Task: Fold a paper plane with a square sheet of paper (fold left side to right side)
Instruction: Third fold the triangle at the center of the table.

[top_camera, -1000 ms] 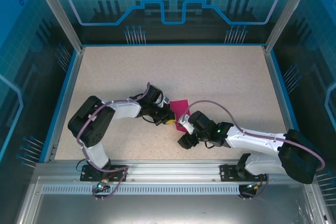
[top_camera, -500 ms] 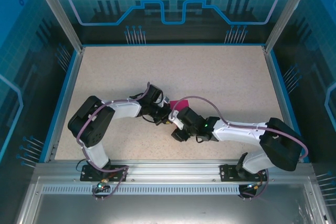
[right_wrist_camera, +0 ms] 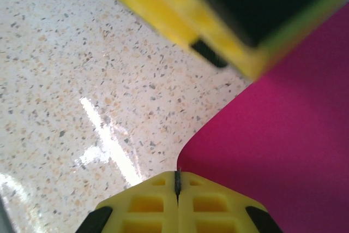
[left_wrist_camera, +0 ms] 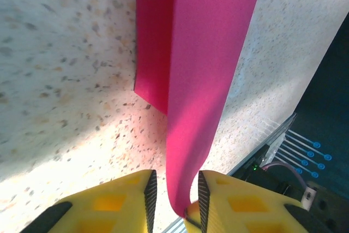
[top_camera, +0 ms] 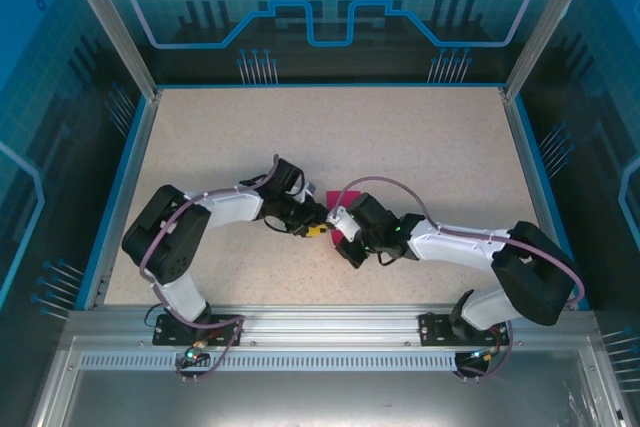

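Note:
The square sheet of paper point(left_wrist_camera: 202, 53) is magenta-pink; one part lies flat on the speckled table and one side is lifted into a curved strip. That strip runs down between the yellow fingers of my left gripper point(left_wrist_camera: 174, 200), whose jaws stand apart without pinching it. My right gripper point(right_wrist_camera: 178, 175) is shut, with the paper's point(right_wrist_camera: 283, 145) raised edge meeting the seam of its jaws. In the top view the two grippers, left point(top_camera: 316, 228) and right point(top_camera: 337, 231), meet tip to tip at the middle of the table. A left finger point(right_wrist_camera: 180, 20) shows blurred above the right jaws.
The speckled table point(top_camera: 420, 137) is ringed by a blue rim and glass walls point(top_camera: 330, 17). The metal rail with both arm bases point(top_camera: 330, 327) runs along the near edge. Both forearms lie low across the near half of the table.
My right gripper has swung left to meet the left one and has shut at the lifted paper edge. The left jaws, shut before, have parted.

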Controlling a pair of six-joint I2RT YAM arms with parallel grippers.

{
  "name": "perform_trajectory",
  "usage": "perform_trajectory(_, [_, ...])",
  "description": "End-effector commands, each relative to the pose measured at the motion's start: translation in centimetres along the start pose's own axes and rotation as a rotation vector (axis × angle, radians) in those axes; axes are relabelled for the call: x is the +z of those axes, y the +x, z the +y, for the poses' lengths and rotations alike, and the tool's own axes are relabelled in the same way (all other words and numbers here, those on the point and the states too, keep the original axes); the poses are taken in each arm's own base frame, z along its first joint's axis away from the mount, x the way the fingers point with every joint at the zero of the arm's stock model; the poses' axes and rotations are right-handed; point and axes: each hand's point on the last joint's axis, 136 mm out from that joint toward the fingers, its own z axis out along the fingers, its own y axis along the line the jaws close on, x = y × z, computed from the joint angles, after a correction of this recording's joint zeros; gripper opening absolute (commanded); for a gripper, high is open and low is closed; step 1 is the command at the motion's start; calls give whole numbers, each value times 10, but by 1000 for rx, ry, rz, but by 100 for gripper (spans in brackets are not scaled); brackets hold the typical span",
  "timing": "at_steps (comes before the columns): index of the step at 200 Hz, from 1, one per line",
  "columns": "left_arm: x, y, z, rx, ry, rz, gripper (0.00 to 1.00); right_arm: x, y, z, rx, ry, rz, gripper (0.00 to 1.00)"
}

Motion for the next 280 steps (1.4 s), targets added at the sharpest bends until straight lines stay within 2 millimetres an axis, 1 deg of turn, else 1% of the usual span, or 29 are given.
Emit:
perform_trajectory(1, [-24, -5, -10, 61, -10, -31, 30, -1, 2, 14, 39, -130, 32, 0])
perform_trajectory(13, [-28, -8, -16, 87, -10, -34, 27, 0, 1, 13, 59, -146, 31, 0])
perform_trajectory(29, [-24, -13, -25, 106, 6, -19, 21, 0, -2, 11, 79, -150, 27, 0])
perform_trajectory(37, [-20, -17, -28, 111, 18, -9, 18, 1, -3, 10, 84, -153, 27, 0])
perform_trajectory(51, [-11, -24, -33, 120, 29, 11, 15, 2, -2, 8, 98, -150, 35, 0])
perform_trajectory(77, [8, -37, -40, 140, 30, 42, 14, 5, -2, 6, 119, -149, 41, 0])
perform_trajectory(102, [28, -42, -42, 166, -11, 84, 12, 6, -2, 4, 128, -147, 44, 0])
perform_trajectory(120, [42, -47, -38, 160, -36, 108, 12, 6, -1, 2, 138, -149, 48, 0])
perform_trajectory(145, [58, -52, -24, 143, -82, 130, 10, 6, -2, 1, 157, -163, 47, 0])
perform_trajectory(169, [66, -50, -4, 136, -162, 146, 8, 4, -4, -1, 190, -191, 38, 0])
perform_trajectory(187, [72, -46, 7, 127, -182, 162, 7, 1, -6, -4, 225, -211, 28, 0])
perform_trajectory(208, [74, -42, 19, 116, -208, 171, 7, -1, -4, -15, 265, -197, 37, 0])
perform_trajectory(223, [75, -40, 25, 112, -217, 176, 6, 0, 2, -25, 296, -166, 63, 0])
perform_trajectory(259, [76, -37, 28, 109, -222, 182, 6, 2, 13, -46, 368, -108, 96, 0])
perform_trajectory(280, [76, -37, 27, 113, -220, 181, 6, 2, 14, -58, 410, -77, 97, 0])
